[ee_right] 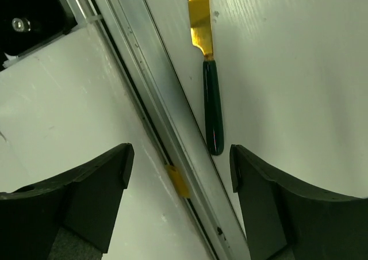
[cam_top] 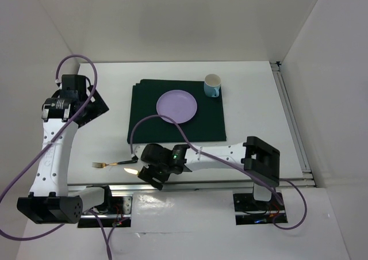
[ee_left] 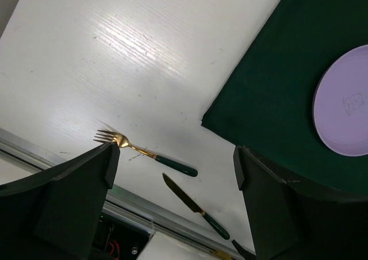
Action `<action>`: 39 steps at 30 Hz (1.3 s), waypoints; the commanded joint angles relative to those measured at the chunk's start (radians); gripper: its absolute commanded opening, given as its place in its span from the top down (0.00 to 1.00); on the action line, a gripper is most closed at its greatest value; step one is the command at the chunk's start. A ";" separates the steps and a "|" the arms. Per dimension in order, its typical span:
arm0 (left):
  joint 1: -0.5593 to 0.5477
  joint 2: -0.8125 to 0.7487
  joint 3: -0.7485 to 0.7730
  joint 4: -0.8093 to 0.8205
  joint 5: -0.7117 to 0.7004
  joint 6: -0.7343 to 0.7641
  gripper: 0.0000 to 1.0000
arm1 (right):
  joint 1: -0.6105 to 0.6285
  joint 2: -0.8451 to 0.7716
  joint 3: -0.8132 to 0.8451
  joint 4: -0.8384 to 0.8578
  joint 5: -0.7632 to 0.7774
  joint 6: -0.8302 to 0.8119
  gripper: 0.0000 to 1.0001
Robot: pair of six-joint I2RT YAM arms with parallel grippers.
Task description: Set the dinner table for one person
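From above, you had a small round label (cam_top: 57, 104) on the left wrist, its writing too small to read. The dinner table (cam_top: 103, 139) carried a dark green mat (cam_top: 207, 127) with a lilac plate (cam_top: 177, 107) on it and a blue cup (cam_top: 212, 85) at the mat's far right corner. A fork (cam_top: 106, 165) and a knife (cam_top: 131, 171) lay on bare tabletop near the front edge. Your left pincer (cam_top: 98, 103) hung over the table's left side, and your right pincer (cam_top: 148, 177) sat low just beside the knife.

In the left wrist view, the plate bore a faint printed mark (ee_left: 351, 103) that you could not make out. The left pincer was spread wide, gripping and touching nothing.

In the right wrist view no writing showed. The right pincer stood released, its fingers (ee_right: 92, 185) parted. The knife lay ahead of them beside the metal rail (ee_right: 144, 87), untouched.
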 commanded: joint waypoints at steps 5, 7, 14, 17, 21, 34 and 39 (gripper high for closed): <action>0.007 -0.005 -0.008 -0.002 0.046 0.014 0.00 | 0.007 0.087 0.010 0.155 0.037 -0.043 0.22; 0.007 -0.015 -0.017 -0.002 0.046 0.014 0.00 | 0.007 0.097 0.021 0.164 0.066 -0.043 0.23; 0.007 -0.015 -0.017 -0.002 0.055 0.014 0.00 | 0.007 0.176 0.030 0.204 0.126 -0.043 0.34; 0.007 -0.015 -0.017 -0.002 0.055 0.014 0.00 | 0.007 0.199 0.030 0.204 0.126 -0.043 0.40; 0.007 -0.015 -0.017 -0.002 0.055 0.014 0.00 | 0.007 0.209 0.021 0.204 0.148 -0.032 0.57; 0.051 0.025 -0.226 0.070 0.223 -0.068 0.03 | 0.007 -0.017 -0.068 0.050 0.269 0.015 1.00; 0.051 0.025 -0.260 0.058 0.168 -0.100 0.05 | -0.031 -0.156 -0.089 -0.117 0.376 0.144 1.00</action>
